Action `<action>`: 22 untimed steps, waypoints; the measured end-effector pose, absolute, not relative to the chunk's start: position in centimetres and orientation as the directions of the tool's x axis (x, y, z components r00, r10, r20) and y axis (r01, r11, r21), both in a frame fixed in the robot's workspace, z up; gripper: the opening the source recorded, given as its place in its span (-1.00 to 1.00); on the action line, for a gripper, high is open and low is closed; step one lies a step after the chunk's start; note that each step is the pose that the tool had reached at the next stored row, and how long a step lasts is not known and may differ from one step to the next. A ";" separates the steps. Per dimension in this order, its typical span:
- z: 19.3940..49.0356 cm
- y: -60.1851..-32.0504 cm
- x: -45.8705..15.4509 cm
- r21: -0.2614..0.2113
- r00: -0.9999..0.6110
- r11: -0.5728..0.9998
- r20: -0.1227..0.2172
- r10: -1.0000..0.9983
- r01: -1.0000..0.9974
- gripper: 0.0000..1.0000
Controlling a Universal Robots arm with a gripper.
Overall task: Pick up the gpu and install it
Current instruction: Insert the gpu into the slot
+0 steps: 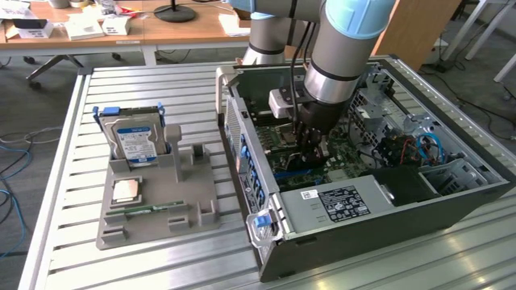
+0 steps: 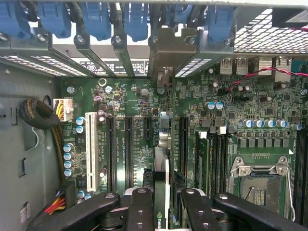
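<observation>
You are holding the gpu (image 2: 164,159) in a narrow grip: the tool (image 2: 166,193) is pressing its black fingers (image 2: 140,207) on either side of the thin card, which is showing edge-on in the wrist view. The card is hanging inside the open computer case (image 1: 419,211), close over the motherboard (image 2: 130,91) and running in line with the long black slots (image 2: 129,149). I cannot tell whether it is touching the board. Its silver bracket (image 2: 178,50) is standing at the case's rear wall, among the blue latches (image 2: 96,19). Room is tight there, with slots crowding both faces of the card.

In the middle of the exterior view the arm (image 1: 342,54) is reaching steeply down into the case. The power supply (image 1: 347,202) is lying just below it in the frame, and the drive bays (image 1: 387,103) are toward the exterior view's right. On the exterior view's left the bench (image 1: 145,84) is carrying the grey holder (image 1: 202,202) with the hard drive (image 1: 133,142), well apart from the tool.
</observation>
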State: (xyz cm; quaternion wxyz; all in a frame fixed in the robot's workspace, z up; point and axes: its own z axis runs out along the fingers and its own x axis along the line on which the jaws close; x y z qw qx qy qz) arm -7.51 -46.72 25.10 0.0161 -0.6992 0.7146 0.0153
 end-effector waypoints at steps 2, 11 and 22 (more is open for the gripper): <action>25.1 -46.7 -7.5 -0.001 -0.022 0.022 -0.044 -0.999 -1.000 -0.47; 25.5 -46.7 -7.5 -0.001 -0.022 0.022 -0.044 -0.999 -1.000 -0.47; 25.5 -46.7 -7.5 -0.001 -0.022 0.022 -0.044 -0.999 -1.000 -0.47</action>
